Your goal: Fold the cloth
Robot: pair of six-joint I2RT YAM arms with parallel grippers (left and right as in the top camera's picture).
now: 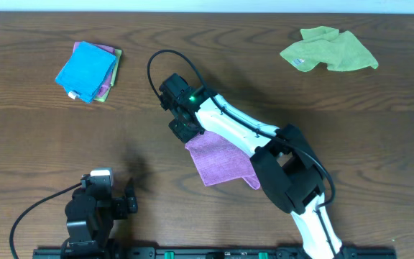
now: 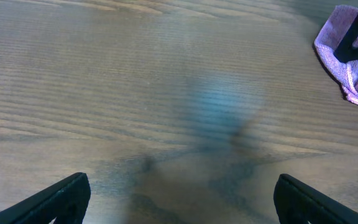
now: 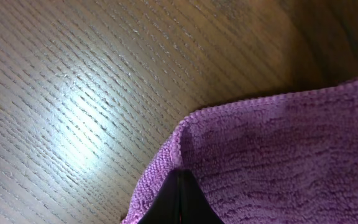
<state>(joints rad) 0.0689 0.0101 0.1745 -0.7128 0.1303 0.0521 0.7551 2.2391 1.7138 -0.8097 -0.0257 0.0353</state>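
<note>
A purple cloth (image 1: 221,161) lies on the wooden table near the middle, partly folded, with a flap hanging at its lower right. My right gripper (image 1: 186,131) is shut on the cloth's upper left corner; in the right wrist view the closed fingers (image 3: 180,200) pinch the purple cloth (image 3: 278,155) at its edge. The cloth also shows at the far right of the left wrist view (image 2: 353,62). My left gripper (image 1: 110,205) is open and empty near the table's front left edge, its fingertips (image 2: 179,199) wide apart over bare wood.
A stack of folded cloths with a blue one on top (image 1: 88,70) sits at the back left. A crumpled green cloth (image 1: 328,52) lies at the back right. The right arm (image 1: 279,158) stretches across the table over the purple cloth.
</note>
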